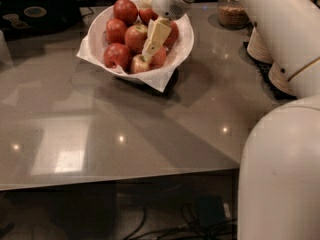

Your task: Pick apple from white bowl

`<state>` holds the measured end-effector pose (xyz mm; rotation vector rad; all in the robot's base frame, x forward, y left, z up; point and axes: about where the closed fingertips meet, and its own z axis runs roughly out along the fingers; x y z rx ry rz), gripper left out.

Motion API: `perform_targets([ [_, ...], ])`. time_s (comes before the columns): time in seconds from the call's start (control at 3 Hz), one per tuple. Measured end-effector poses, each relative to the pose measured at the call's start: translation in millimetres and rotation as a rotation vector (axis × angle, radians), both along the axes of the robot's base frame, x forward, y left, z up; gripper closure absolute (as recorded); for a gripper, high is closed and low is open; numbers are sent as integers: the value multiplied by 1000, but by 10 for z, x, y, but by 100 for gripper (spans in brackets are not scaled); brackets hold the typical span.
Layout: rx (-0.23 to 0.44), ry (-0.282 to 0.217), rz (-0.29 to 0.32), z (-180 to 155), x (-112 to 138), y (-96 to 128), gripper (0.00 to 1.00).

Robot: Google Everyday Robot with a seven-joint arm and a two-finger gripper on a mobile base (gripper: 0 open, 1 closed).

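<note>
Apple: the largish round red apple with a pale yellow-orange streaked blush lies near the middle of the bowl, among the other fruit.
Bowl: the wide, shallow white bowl stands at the far side of the worktop, lined with white paper whose corners hang over the rim.
Other fruit: plain dark-red apples lie at the left and back; a smaller apple with a yellow-green patch lies at the front, touching the blushed one's lower side.
Tool: the cream-coloured tool hangs over the right half of the bowl, tilted with its tip pointing down and left, just beside the blushed apple's right flank and above the smaller apple. Whether it is released or clenched, I cannot tell; nor whether it touches any fruit.
Arm: the white robot arm reaches in from the right.
Worktop: glossy grey worktop, reflecting lights.
Surroundings: stacks of white plates and a glass jar with brown contents to the right; a black device at far left.
</note>
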<state>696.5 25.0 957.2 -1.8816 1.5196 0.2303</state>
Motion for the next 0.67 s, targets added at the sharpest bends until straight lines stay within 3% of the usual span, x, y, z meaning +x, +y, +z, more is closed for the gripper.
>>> perform_targets([
  [0.67, -18, 30, 2, -188, 80, 139, 17],
])
